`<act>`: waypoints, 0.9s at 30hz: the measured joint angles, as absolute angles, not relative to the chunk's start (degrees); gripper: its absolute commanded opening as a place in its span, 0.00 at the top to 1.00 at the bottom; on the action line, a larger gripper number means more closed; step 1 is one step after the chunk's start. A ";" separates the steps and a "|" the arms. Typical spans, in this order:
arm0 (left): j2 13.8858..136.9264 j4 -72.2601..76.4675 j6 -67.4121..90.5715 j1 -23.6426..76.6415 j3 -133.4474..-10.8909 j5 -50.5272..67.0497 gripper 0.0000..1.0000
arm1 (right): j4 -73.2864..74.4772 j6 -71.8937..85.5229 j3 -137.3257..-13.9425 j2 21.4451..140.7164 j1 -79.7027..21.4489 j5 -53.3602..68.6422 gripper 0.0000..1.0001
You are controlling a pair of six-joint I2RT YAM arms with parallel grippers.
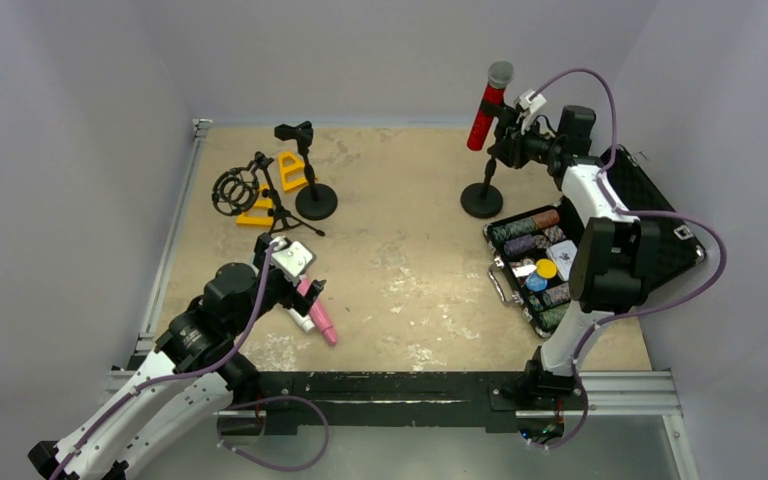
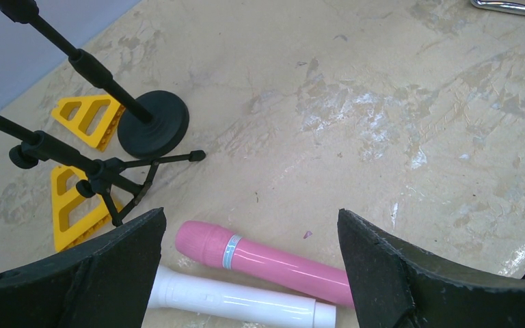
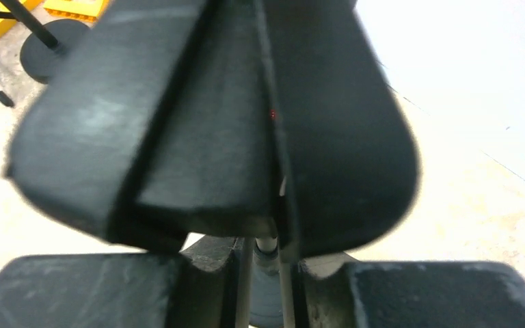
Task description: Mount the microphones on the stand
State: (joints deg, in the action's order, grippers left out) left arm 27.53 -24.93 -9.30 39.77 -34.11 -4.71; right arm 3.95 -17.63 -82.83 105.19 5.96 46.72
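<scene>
Overhead looks down from behind; left wrist — close — shares the round-base stand (image 1: 316,201).

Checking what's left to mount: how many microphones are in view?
3. The red microphone is up on the far-right stand. The pink microphone and the white microphone lie side by side on the table, below the open left gripper. None seems hidden.
</scene>
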 measured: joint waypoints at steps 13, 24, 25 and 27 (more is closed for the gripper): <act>27.03 -24.93 -9.28 39.77 -34.11 -4.27 0.01 | 6.68 -18.26 -78.19 102.94 8.21 48.14 0.40; 25.89 -24.95 -9.26 39.77 -34.11 -3.81 0.01 | 7.70 -19.22 -73.82 97.21 9.41 46.78 0.15; 25.74 -24.95 -9.23 39.77 -34.11 -3.75 0.01 | 7.84 -19.38 -73.38 96.55 9.54 46.41 0.13; 25.45 -24.95 -9.23 39.77 -34.11 -3.64 0.01 | 8.29 -19.68 -72.42 95.11 9.89 45.82 0.11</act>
